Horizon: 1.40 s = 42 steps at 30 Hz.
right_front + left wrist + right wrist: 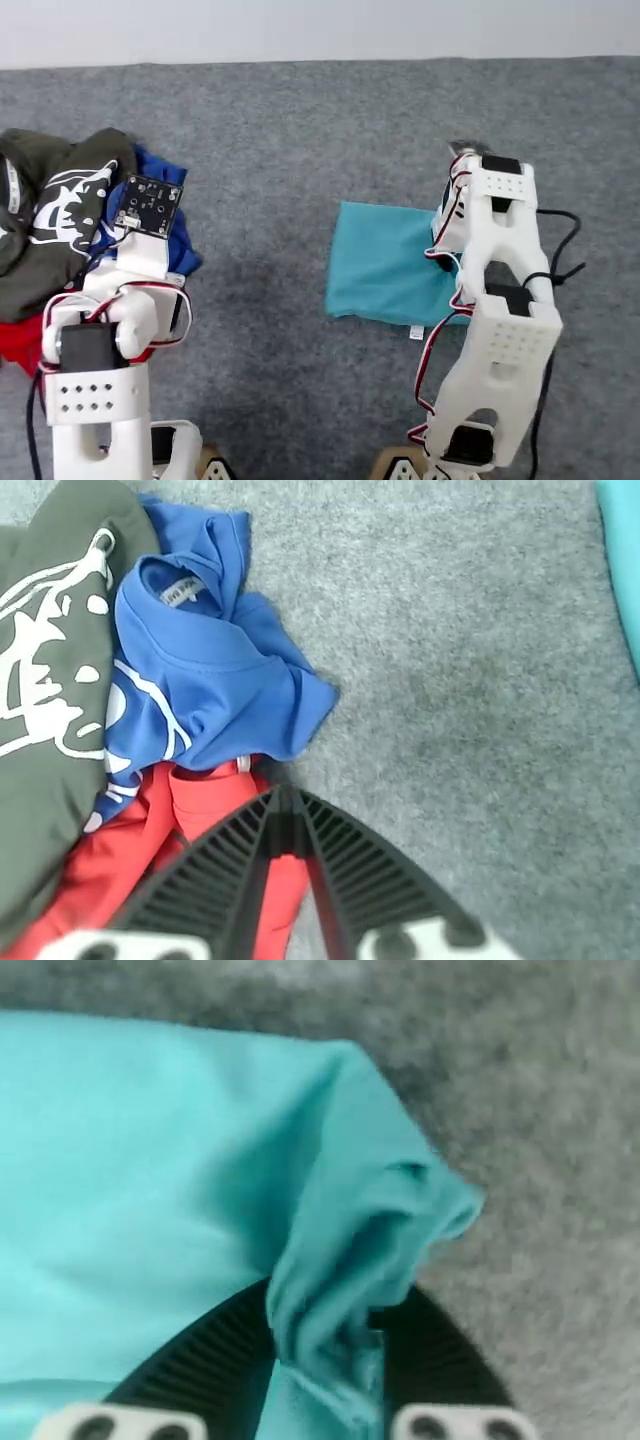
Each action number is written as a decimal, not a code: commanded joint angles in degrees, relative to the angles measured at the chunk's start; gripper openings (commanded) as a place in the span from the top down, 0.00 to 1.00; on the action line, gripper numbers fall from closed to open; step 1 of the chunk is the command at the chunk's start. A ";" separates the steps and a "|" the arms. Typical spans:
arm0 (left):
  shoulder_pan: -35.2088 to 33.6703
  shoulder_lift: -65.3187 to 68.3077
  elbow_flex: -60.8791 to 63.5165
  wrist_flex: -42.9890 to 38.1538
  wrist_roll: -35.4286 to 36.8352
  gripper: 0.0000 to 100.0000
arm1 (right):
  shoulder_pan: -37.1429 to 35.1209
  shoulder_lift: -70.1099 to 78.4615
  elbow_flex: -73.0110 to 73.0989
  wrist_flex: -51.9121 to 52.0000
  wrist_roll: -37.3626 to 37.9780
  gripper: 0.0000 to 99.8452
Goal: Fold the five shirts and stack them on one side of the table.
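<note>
Early days: teal shirt at 3 o'clock on the desk looks mid-fold, right hand clamped on its bunched edge; left hand pinched shut, empty, over olive shirt, blue shirt, red shirt heaped unfolded at 9 o'clock; nothing stacked.

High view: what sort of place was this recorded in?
Probably a lab or workshop bench, not a home: white robot arms, left and right, with bare wiring, a table under grey felt-like cover, a heap of shirts and a teal shirt.
</note>
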 commanded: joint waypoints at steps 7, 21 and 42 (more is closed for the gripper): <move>-0.09 -0.97 -0.75 -1.67 -0.53 1.00 | -1.27 0.75 -7.56 8.40 8.79 0.99; -0.26 -0.97 -0.84 -1.58 -0.09 1.00 | 0.84 1.27 -18.90 1.63 24.79 0.99; -0.26 -0.97 -0.75 0.44 0.00 1.00 | -6.99 6.64 -19.08 -19.38 40.00 0.99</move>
